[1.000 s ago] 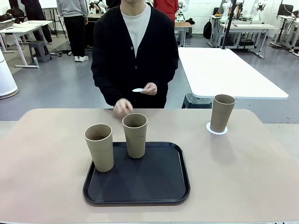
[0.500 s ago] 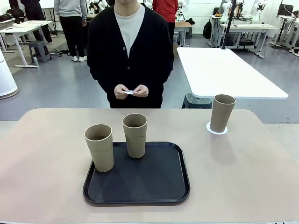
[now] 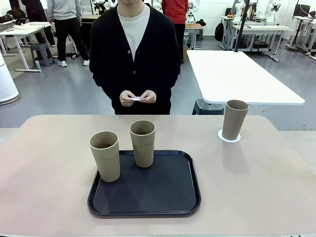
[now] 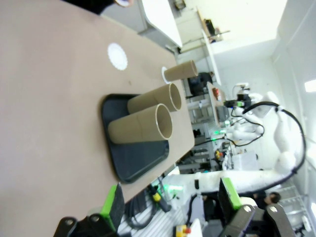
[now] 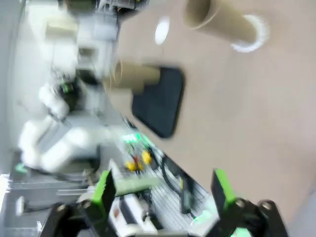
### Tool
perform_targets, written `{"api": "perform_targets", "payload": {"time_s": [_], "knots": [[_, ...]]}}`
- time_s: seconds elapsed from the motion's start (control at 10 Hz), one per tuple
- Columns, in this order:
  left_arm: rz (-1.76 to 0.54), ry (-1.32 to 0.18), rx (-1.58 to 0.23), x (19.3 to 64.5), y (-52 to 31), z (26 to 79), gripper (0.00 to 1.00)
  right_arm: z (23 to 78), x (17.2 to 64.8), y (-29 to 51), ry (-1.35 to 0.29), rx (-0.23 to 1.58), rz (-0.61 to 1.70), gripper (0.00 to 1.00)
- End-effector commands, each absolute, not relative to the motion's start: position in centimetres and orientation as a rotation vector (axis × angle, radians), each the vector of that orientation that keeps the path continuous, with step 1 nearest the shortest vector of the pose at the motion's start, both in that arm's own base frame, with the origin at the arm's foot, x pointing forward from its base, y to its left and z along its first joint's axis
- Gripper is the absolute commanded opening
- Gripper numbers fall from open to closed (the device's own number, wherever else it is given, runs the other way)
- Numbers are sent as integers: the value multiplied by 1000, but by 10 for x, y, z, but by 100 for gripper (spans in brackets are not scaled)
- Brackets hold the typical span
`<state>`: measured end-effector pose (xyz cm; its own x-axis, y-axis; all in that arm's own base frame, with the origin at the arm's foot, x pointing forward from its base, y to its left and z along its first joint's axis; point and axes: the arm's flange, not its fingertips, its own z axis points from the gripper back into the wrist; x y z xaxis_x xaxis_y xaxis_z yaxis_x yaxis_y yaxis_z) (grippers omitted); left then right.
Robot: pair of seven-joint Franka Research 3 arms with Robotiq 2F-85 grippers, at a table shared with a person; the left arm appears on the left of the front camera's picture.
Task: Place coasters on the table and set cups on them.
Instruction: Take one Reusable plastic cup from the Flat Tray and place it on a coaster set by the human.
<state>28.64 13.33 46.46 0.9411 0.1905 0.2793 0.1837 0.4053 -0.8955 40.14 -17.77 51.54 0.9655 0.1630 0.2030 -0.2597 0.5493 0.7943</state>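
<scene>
Green-padded left tool wide apart, empty; right tool likewise wide, touching nothing.

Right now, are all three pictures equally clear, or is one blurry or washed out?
Front view: sharp, evenly lit, soft shadows beside the cups on the tray. Left wrist view: crisp table, background glaring white at upper right. Right wrist view: smeared by blur, worst at left; the coaster is recognisable.

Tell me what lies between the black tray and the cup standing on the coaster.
Nothing does. In the front view, the stretch of table between the black tray and the cup on its coaster is bare.
</scene>
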Motion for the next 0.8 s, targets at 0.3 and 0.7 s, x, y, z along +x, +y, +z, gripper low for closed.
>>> {"api": "perform_targets", "payload": {"time_s": [0.3, 0.7], "knots": [[0, -375, -1169, 285, 135, 466, 100, 548, 412, 2, -187, 671, 879, 100], [0, -375, -1169, 285, 135, 466, 100, 491, 419, 111, -414, 540, 1017, 100]]}}
